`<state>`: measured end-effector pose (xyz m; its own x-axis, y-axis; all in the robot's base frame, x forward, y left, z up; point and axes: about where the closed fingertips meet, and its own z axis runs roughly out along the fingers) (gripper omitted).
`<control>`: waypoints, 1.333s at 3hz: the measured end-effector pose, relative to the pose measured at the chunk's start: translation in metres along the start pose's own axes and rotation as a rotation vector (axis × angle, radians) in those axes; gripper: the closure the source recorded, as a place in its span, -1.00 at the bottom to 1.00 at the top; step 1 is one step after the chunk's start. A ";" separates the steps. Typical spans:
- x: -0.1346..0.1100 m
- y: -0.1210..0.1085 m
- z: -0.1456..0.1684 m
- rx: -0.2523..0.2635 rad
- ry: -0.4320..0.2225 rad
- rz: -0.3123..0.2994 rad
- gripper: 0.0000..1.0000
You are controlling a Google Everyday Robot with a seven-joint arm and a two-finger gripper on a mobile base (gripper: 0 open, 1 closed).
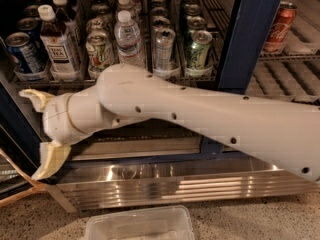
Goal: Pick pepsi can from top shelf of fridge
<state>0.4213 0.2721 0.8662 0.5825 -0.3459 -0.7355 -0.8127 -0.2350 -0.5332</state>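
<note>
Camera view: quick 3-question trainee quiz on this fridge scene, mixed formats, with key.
1. True or false: the pepsi can stands at the left end of the top shelf, beside a tea bottle.
2. The gripper is: A) shut on the pepsi can; B) open, below the top shelf's left end; C) raised above the top shelf.
3. Fill in: the red can stands ___ of the blue door frame.
Key: 1 true; 2 B; 3 right.
</note>
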 end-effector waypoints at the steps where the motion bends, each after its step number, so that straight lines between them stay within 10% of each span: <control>1: -0.025 0.004 0.036 0.067 -0.028 -0.005 -1.00; 4: -0.038 -0.015 0.058 0.272 -0.019 0.056 -1.00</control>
<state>0.4124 0.3416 0.8776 0.5393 -0.3338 -0.7732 -0.8120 0.0372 -0.5824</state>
